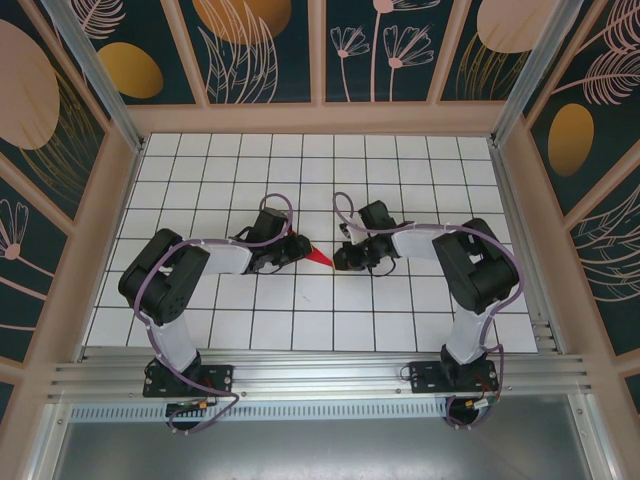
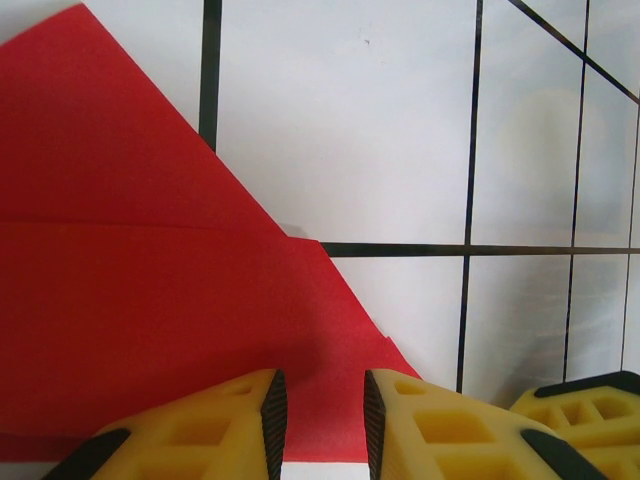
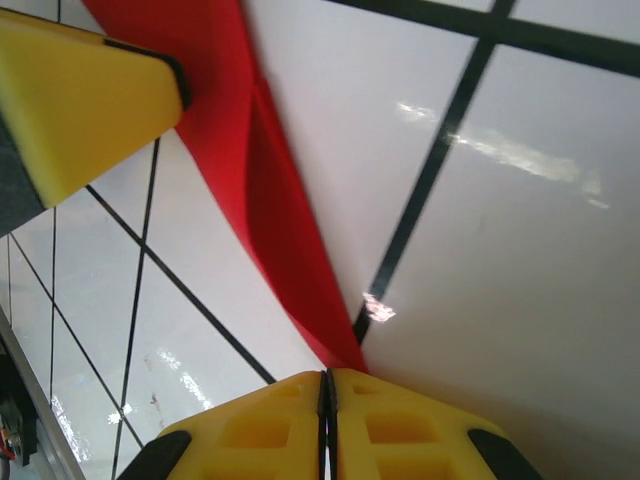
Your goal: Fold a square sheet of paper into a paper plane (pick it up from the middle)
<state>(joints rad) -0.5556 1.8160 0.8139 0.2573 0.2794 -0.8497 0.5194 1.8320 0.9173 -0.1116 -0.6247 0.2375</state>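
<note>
tiled table [image 1: 300, 330] | one red paper [image 2: 150, 300] | left claw [image 2: 320, 400] | right claw [image 3: 327, 385] seemingly pinching it

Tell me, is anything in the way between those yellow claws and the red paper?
Nothing visible. The left gripper hangs with parted jaws right over the red paper, and the right gripper is closed on its pointed tip.

My bench: white tiled tabletop [image 1: 300, 160], black grid lines, glare streaks in right wrist view. Pale wooden frame [image 1: 320, 118] on three sides, dark teal wall panels [image 1: 270, 50] behind, with leaf and flower prints, orange discs. Near edge — aluminium rail [image 1: 320, 375].
</note>
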